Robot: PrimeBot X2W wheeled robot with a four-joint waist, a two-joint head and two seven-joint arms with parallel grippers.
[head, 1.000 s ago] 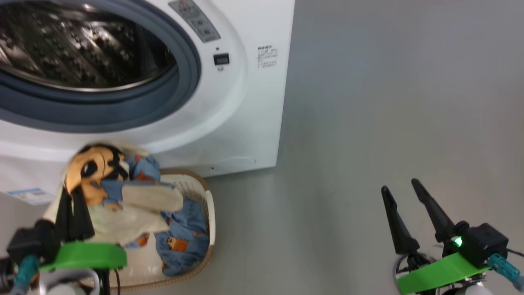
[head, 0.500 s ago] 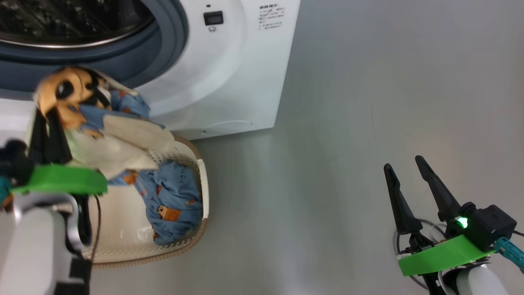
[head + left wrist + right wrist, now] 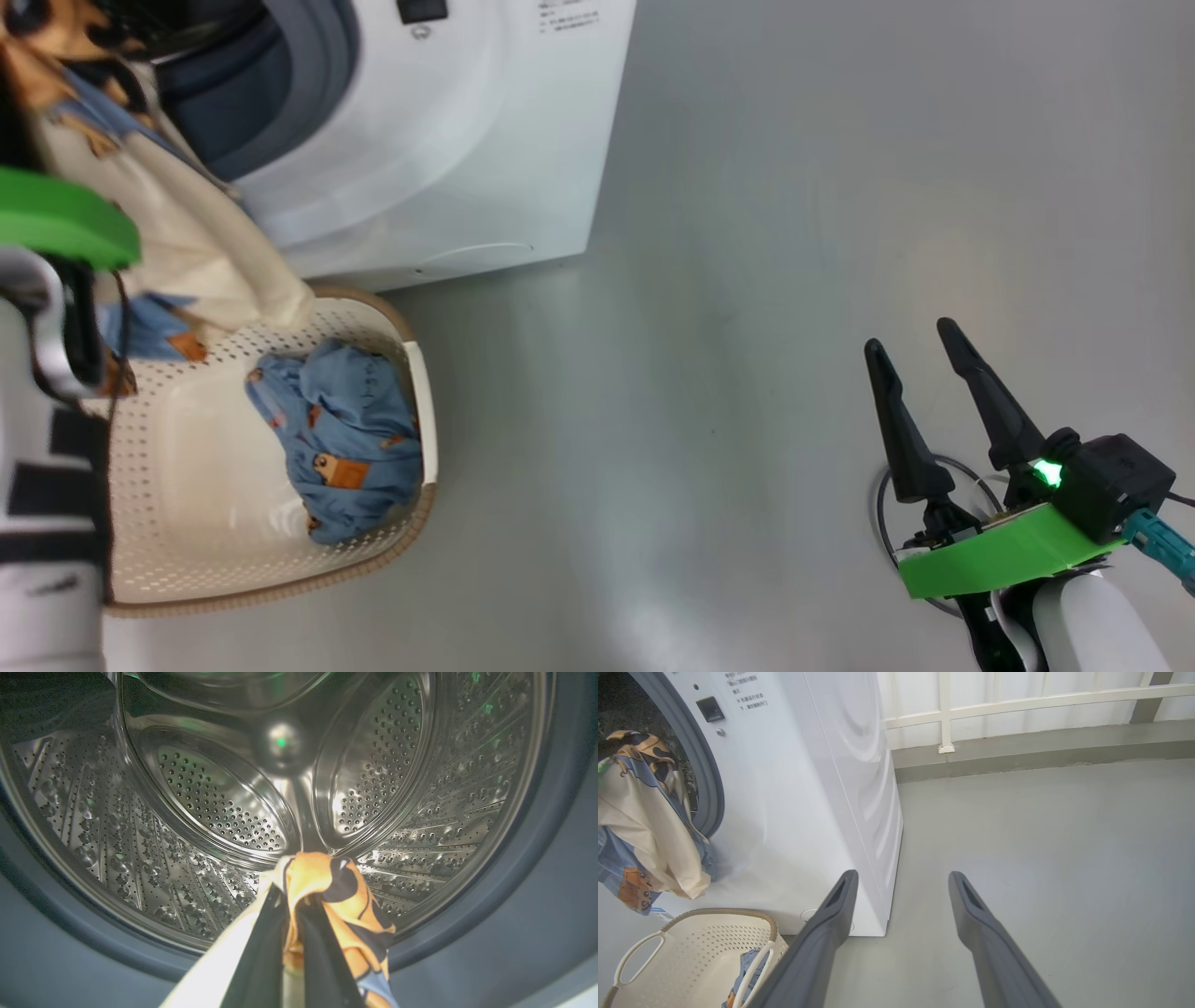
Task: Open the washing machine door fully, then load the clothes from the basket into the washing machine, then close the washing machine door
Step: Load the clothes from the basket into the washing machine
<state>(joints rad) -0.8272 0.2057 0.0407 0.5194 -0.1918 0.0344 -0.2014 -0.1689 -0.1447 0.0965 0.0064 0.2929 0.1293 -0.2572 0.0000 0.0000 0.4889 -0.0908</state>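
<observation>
Grey floor (image 3: 794, 280) runs all around our washing machine (image 3: 448, 140). Our left end effector (image 3: 292, 896) is clamped on the cream cloth (image 3: 649, 826), right at the mouth of the drum (image 3: 224, 793). A bit of blue seems to hang with it. The blue cloth (image 3: 341, 429) lies in the basket (image 3: 187, 504). Our right end effector (image 3: 908, 334) is spread apart over the floor, well apart from the basket.

Laundry area: white front-loading washing machine (image 3: 808, 788) on grey floor (image 3: 1064, 835), laundry basket (image 3: 719, 912) before it, white railing (image 3: 944, 709) behind.
</observation>
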